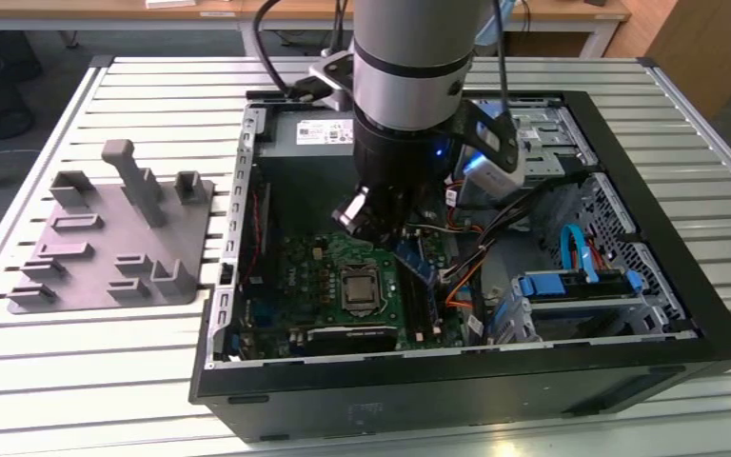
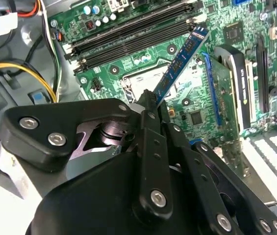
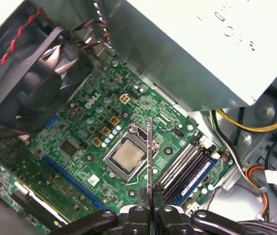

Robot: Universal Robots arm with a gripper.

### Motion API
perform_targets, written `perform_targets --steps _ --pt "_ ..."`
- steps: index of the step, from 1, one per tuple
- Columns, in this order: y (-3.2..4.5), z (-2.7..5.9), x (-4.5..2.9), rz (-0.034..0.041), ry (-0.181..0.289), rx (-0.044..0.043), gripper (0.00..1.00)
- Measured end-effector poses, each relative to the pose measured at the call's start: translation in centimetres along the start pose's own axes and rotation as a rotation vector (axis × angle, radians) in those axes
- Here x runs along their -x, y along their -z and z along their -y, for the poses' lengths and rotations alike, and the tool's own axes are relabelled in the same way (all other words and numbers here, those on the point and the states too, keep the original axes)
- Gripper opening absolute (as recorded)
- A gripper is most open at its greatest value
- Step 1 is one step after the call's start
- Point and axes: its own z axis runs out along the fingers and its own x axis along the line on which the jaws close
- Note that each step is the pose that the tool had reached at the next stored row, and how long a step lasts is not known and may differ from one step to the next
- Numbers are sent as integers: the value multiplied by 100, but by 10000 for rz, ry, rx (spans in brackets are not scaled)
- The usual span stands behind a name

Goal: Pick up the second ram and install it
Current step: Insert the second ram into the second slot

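Slatted metal table point(image 1: 35, 362) carries everything in the exterior view. Black open-sided PC case point(image 1: 467, 386) lies flat on it and takes up the centre and the exterior view's right. Silver-and-black arm point(image 1: 410, 57) drops from the top of the frame into the case. Grey plastic fixture point(image 1: 111, 238) with upright posts sits on the table at the exterior view's left, just beside the case and apart from the arm. Green motherboard point(image 1: 327, 286) lies on the case floor in the lower centre of the exterior view, under the arm's end. Pale grey power supply box point(image 3: 192, 49) stands next to the board in the first wrist view, and a black fan point(image 3: 35, 88) is at the board's other side. Drive cage point(image 1: 594, 295) with blue cables is in the case at the exterior view's right. Long memory slots point(image 2: 128, 34) run parallel along one board edge. CPU socket point(image 3: 127, 156) is mid-board, beside the slots. Gripper point(image 2: 153, 100) has its fingers clamped on one end of the second ram point(image 2: 180, 61). This blue strip with dark chips is held above the board, slanting over the socket area with its free end toward the slots, not seated in one. In the first wrist view it shows edge-on as a thin line rising from the fingertips.
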Motion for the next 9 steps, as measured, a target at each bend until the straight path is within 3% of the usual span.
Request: perform_targets --steps 9 --pt "-3 0 0 2 -937 -14 14"
